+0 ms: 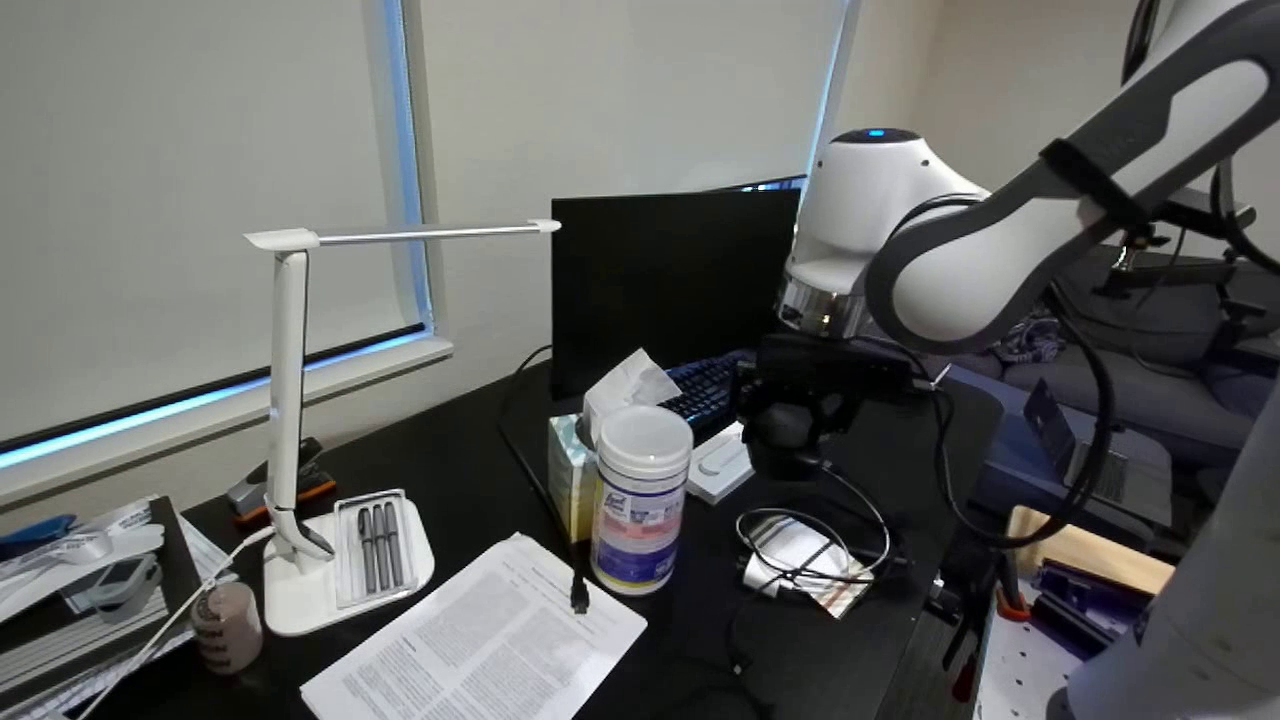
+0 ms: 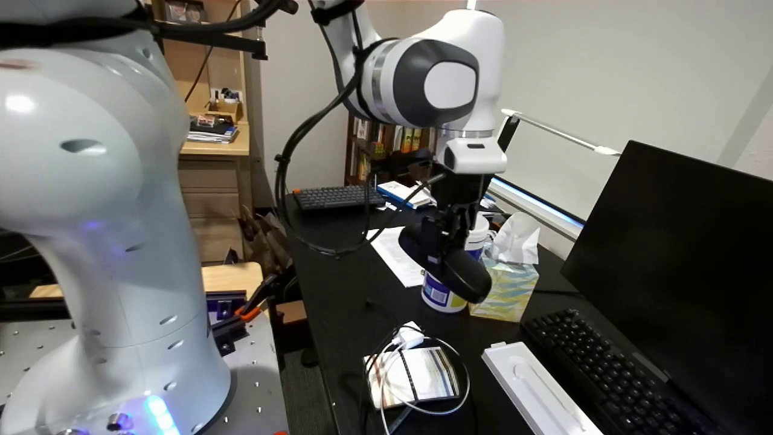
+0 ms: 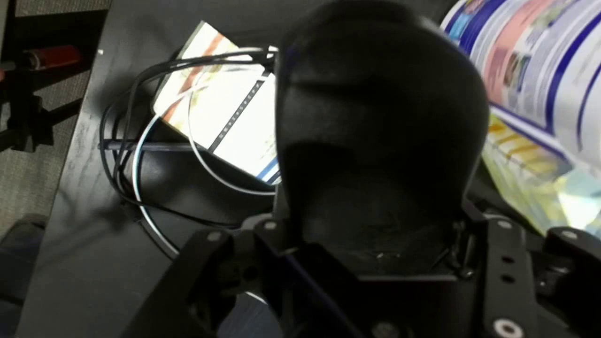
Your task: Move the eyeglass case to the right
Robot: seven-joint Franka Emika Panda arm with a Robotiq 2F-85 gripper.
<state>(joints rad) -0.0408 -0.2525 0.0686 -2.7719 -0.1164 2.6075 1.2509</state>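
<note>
While the hand (image 2: 444, 241) grasps the black eyeglass case (image 3: 380, 117) across its body, the item hangs above the tabletop (image 2: 338, 272), beside the Lysol wipes canister (image 1: 640, 500) and apart from it. Step in hand, as judged: sideways carry, then placement. Handling notes: firm grip, the shell looking smooth and rounded; carry high past all neighbours; level the case (image 2: 466, 275), which slopes in an exterior view, before contact; release only once the tabletop bears its weight. Direction: whose right is meant cannot be told. Obstacles, canister side: tissue box (image 2: 504, 293), its tissue (image 2: 518, 235) standing proud. Obstacles, near and lower: patterned booklet (image 2: 423, 377), overlaid by white cable (image 3: 135, 169) and black cables (image 3: 159, 69), whose loops could snag a low end. Obstacles, toward the monitor (image 2: 676, 266): white packaging tray (image 2: 537, 389), black keyboard (image 2: 607, 371). Room: one dark strip of tabletop between the printed pages (image 1: 480, 640) and the edge facing the robot's base (image 2: 121, 362); a landing there calls for margin, since a gap lies beyond that edge.
</note>
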